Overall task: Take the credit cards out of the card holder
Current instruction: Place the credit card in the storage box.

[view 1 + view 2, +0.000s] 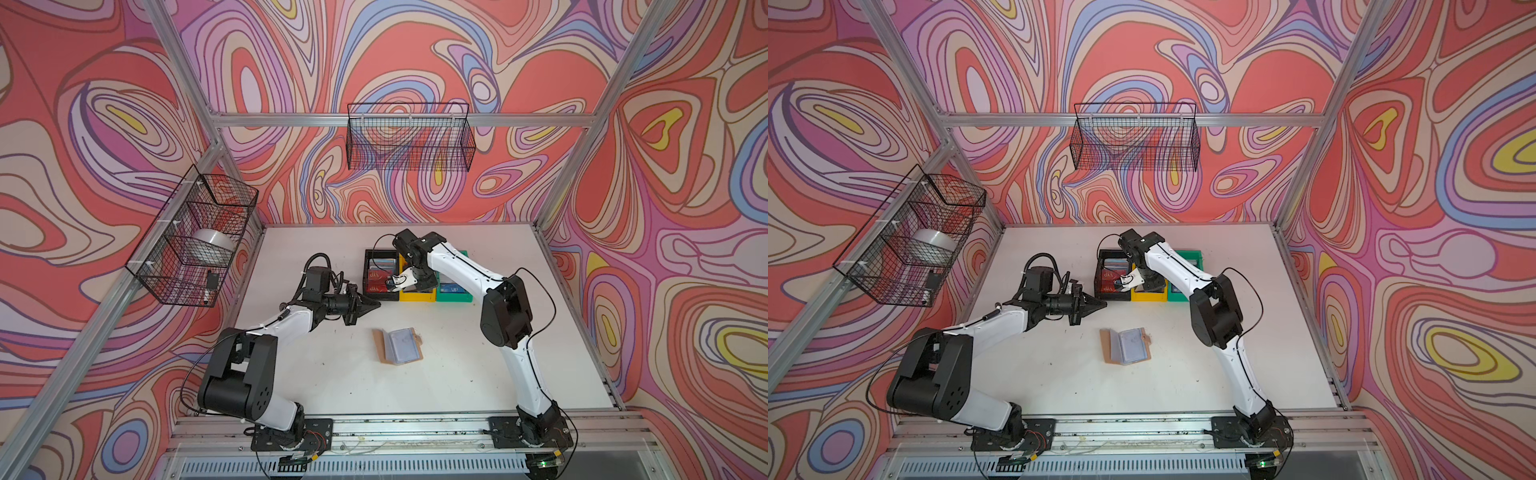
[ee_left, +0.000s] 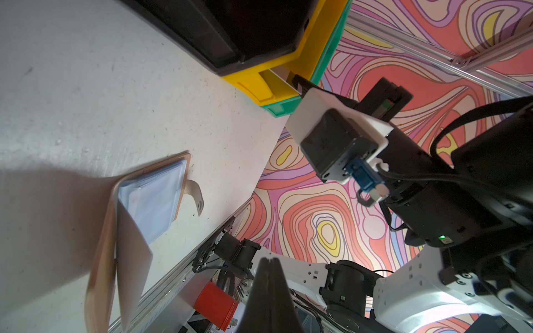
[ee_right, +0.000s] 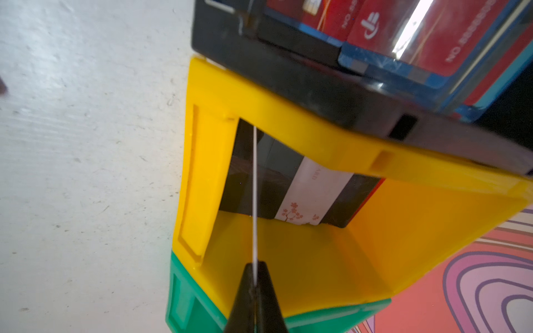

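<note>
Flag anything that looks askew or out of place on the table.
Only the card holder: it lies open, skewed to the table edge, with one tan flap raised off the surface in the left wrist view. Nothing spilled or damaged shows.

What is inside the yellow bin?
The right wrist view shows a dark card with a white flowered band lying in the yellow bin. The right tool, shut on a thin white card, holds it edge-on over the opening. Anything under the dark card is hidden.
</note>
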Action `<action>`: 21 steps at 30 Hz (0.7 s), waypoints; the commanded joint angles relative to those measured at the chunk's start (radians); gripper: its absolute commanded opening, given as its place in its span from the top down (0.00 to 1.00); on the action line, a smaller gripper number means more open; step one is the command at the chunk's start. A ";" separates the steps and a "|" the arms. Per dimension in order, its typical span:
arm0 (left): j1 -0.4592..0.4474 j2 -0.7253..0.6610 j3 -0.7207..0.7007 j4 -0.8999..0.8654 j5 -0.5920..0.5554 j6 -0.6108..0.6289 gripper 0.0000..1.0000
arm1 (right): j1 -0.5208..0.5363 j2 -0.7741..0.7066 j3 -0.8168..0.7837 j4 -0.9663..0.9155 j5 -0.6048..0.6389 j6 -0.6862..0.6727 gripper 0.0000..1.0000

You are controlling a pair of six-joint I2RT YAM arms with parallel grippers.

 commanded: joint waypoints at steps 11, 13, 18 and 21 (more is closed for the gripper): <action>0.008 0.011 0.019 0.002 0.013 0.007 1.00 | 0.003 -0.013 0.008 -0.015 0.018 0.033 1.00; 0.008 0.015 0.023 0.002 0.014 0.007 1.00 | 0.003 -0.016 -0.002 -0.015 0.033 0.036 1.00; 0.008 0.019 0.028 0.002 0.018 0.008 1.00 | 0.003 -0.015 -0.001 -0.003 0.008 0.046 1.00; 0.008 0.021 0.026 0.003 0.017 0.006 1.00 | 0.004 -0.015 0.014 0.008 -0.019 0.058 1.00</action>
